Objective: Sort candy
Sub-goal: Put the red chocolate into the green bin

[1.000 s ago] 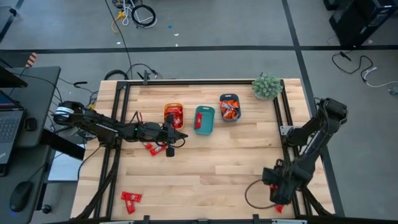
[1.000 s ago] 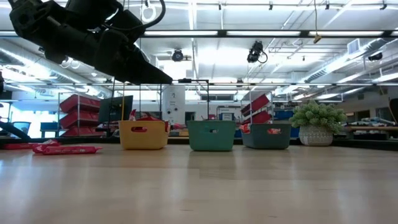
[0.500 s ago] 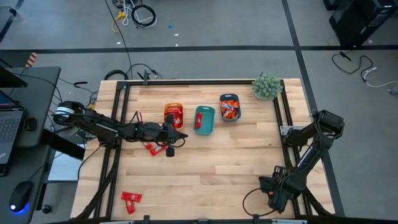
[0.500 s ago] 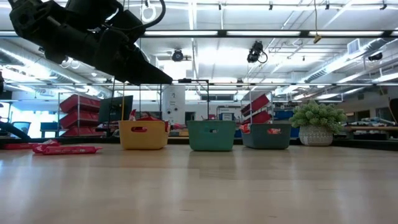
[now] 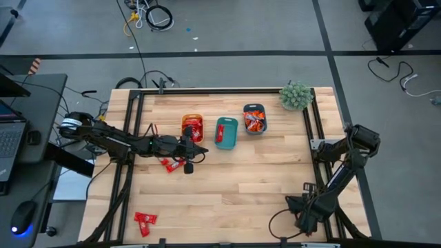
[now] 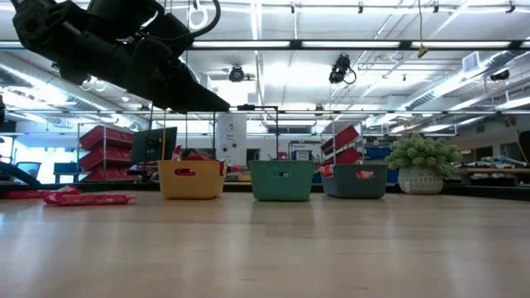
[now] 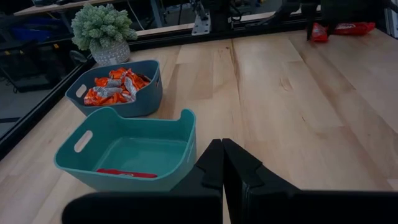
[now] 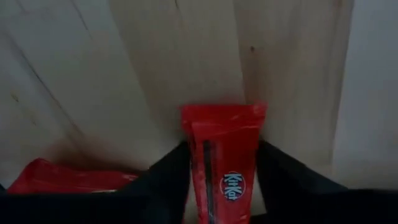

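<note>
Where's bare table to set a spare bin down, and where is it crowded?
Free: the wide bare wood in front of the three bins, between the left end effector and the right end effector. Crowded: the bin row, the candies under the left arm, the candy pair at the near-left corner.

A pale wooden desk (image 5: 234, 186) carries three bins just past the left tool (image 5: 195, 153): yellow bin (image 5: 192, 127), teal bin (image 5: 226, 132), blue-grey bin (image 5: 254, 119). A potted plant (image 5: 295, 95) stands farther off, and red candy (image 5: 145, 220) lies nearer the desk's front edge.
</note>
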